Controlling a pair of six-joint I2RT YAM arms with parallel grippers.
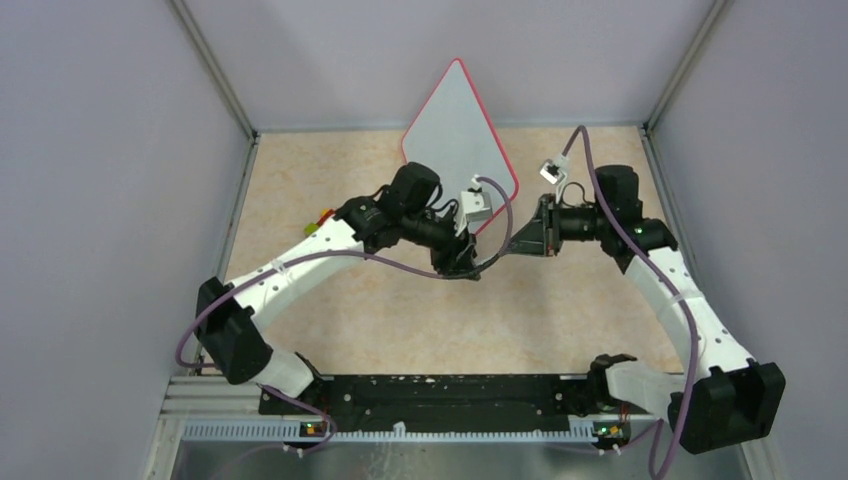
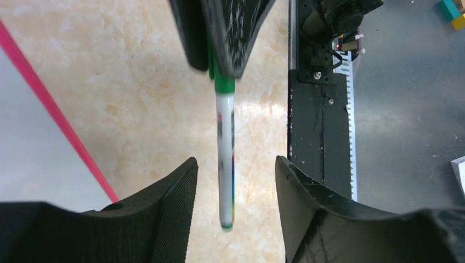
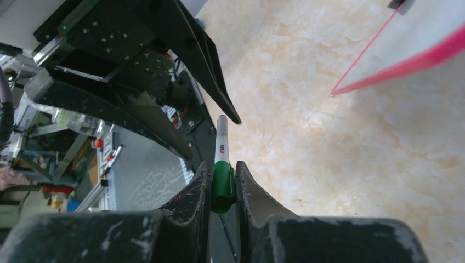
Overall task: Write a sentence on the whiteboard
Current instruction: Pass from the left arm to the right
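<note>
Right gripper (image 3: 222, 171) is clamped on the green cap (image 3: 223, 185) of one marker (image 2: 225, 142). My left gripper (image 2: 236, 170) stands part open, its fingers on either side of the white barrel, not touching it. The marker's long axis runs from one gripper to the other, above the table (image 1: 330, 300). One red-rimmed whiteboard (image 1: 450, 125) sits at the far side, turned cornerwise, one corner toward the two grippers.

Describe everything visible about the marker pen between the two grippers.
The slim white plastic marker with a green cap has printing on its barrel and a green tail. The right gripper is shut on the cap. The barrel lies between the open fingers of the left gripper, untouched by them, above the beige marbled tabletop.
</note>
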